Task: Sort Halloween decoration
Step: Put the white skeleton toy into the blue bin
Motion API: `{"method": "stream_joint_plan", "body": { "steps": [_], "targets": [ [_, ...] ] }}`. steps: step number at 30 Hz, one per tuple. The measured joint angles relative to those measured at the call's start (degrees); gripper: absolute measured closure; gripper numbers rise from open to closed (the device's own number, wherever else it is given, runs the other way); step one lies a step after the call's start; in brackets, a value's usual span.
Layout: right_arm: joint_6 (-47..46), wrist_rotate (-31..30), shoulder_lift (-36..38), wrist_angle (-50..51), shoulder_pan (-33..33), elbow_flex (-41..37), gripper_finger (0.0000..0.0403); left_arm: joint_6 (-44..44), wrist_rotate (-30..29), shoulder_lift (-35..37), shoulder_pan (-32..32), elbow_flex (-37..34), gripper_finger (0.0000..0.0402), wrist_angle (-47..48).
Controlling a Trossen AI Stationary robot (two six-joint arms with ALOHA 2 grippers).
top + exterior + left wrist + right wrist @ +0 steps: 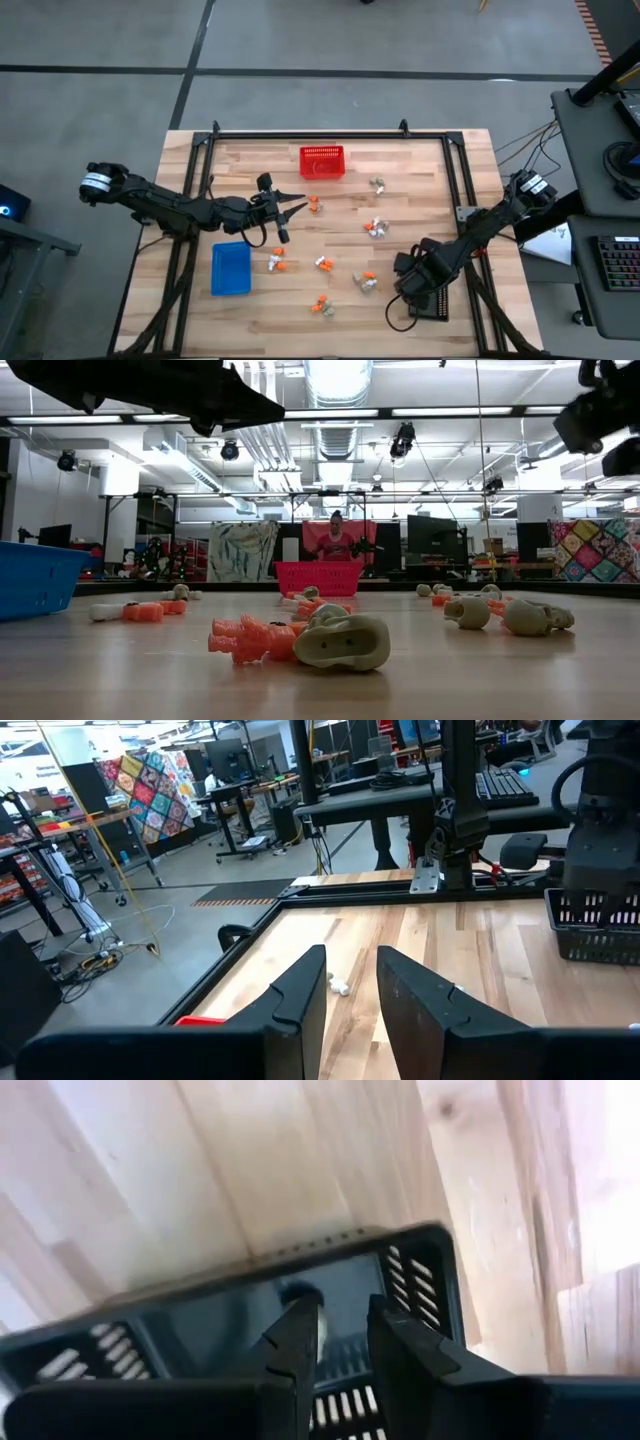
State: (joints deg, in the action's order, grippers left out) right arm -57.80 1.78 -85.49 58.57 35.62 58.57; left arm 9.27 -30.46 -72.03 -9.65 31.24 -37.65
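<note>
The Halloween decoration is several tiny orange, white and grey-beige trinkets scattered over the wooden table, such as an orange one, a pale one and an orange-and-grey pair close to the low camera. My left gripper hovers open above the table's middle, just left of the orange trinket, pointing toward the right edge. My right gripper hangs open over the black tray, fingers pointing down into it. A pale glint by one fingertip is too small to identify.
A red mesh basket stands at the far middle of the table. A blue tray lies near left and the black tray near right. A black frame rail runs around the table. A person stands far behind the table.
</note>
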Motion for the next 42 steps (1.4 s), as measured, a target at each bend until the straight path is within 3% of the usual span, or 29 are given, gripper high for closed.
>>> {"method": "stream_joint_plan", "body": {
  "steps": [4, 11, 17, 22, 29, 36, 40, 42],
  "targets": [
    [0.89, -7.01, 0.58, -0.36, 0.00, 2.84, 0.0321, -2.43, 0.00, 0.00, 0.00, 0.00, 0.0326, -0.03],
    [8.68, -26.86, 0.67, -3.35, -0.13, 7.11, 0.0327, -7.95, 0.65, 0.00, 0.00, 0.00, 0.0326, -0.02],
    [21.42, -38.17, 0.67, -14.83, -1.50, 6.89, 0.0339, -12.95, 11.90, 0.00, -0.04, 0.00, 0.0326, 0.00],
    [32.05, -44.34, 0.85, -23.77, -3.62, 5.34, 0.0339, -13.85, 16.46, 0.00, -0.07, 0.00, 0.0326, 0.19],
    [49.02, -43.30, 4.55, -35.26, -10.01, 0.96, 0.0339, -13.07, 16.18, 0.02, 0.67, 0.00, 0.0326, 4.77],
    [60.34, -29.30, 12.92, -45.83, -22.56, -5.05, 0.0339, -15.29, 16.04, 0.02, 2.21, 0.00, 0.0326, 11.46],
    [59.72, -18.92, 17.00, -51.35, -27.98, -8.12, 0.0339, -18.05, 16.02, 0.04, 2.25, 0.00, 0.0326, 16.35],
    [57.82, -17.09, 18.22, -52.55, -29.21, -9.51, 0.0339, -20.72, 15.95, 0.15, 2.29, 0.15, 0.0326, 20.88]
  ]
}}
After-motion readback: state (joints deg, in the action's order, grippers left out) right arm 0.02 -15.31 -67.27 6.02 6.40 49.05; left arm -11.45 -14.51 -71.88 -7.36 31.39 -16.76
